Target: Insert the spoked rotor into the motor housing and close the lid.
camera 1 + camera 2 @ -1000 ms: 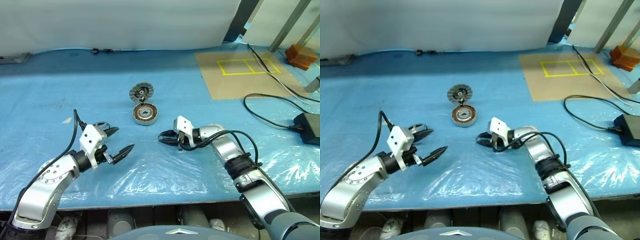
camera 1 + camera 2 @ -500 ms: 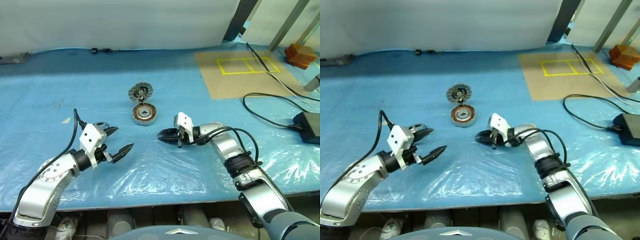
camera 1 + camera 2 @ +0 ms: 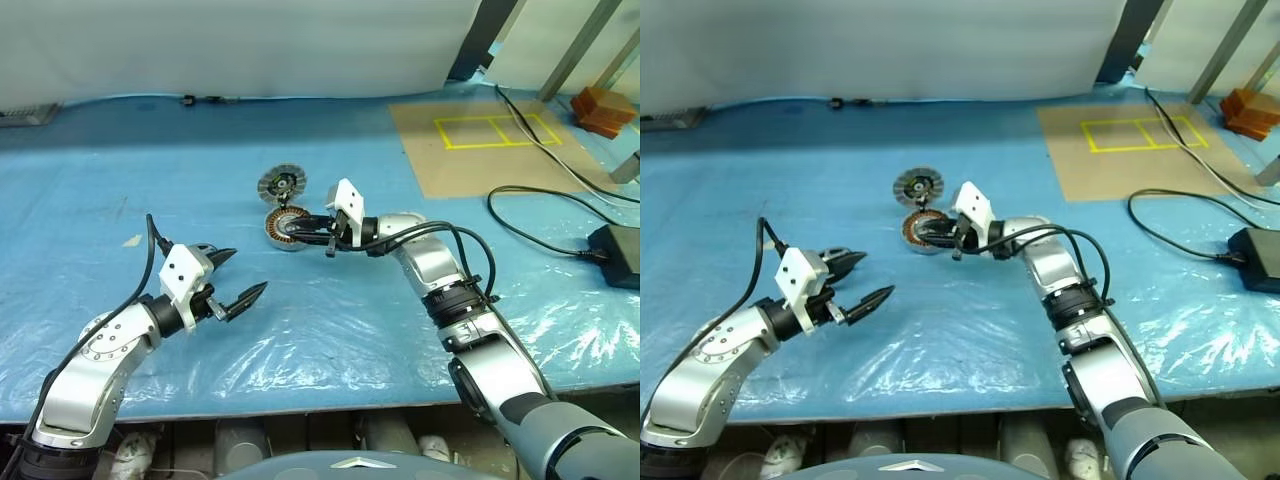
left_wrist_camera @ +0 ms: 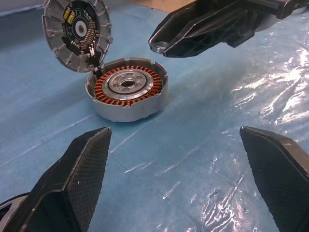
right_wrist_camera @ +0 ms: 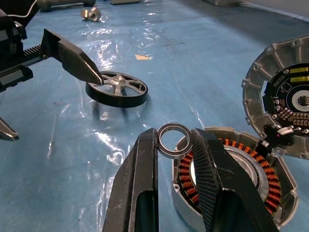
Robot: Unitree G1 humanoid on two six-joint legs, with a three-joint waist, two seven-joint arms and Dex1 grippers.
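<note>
As the right arm has come up off the sheet, change: right gripper [image 4: 161, 44] was low on the blue sheet [image 3: 330, 330] in front of the motor housing [image 4: 126, 94] a second ago; now it sits just above the housing's near rim.
Right fingers: clamped on a small metal ring [image 5: 174, 126], pinched at the fingertips, over the copper windings and short of the centre bore.
Left gripper [image 3: 245, 272]: no move over the same second; jaws spread wide, nothing in them, parked well in front of the housing and to its left.
Spoked rotor [image 5: 117, 89]: flat on the sheet, well clear of the housing on the left-gripper side, just beside one left fingertip [image 5: 89, 75]; untouched.
Motor housing: upright on the sheet, cavity open, windings and pale centre exposed, no rotor in it.
Lid [image 4: 77, 34]: propped up on edge at the housing's far rim, inner face with circuit board towards the housing, joined to it by a short wire; not shut.
Read: the carry is of the ring, not the rotor, so my guess is the ring goes into the housing centre first.
Task state: rotor insertion not started, lid closing still to do.
Risk: ring held only at the tips; a tilt on release could leave it on the windings instead of the bore.
</note>
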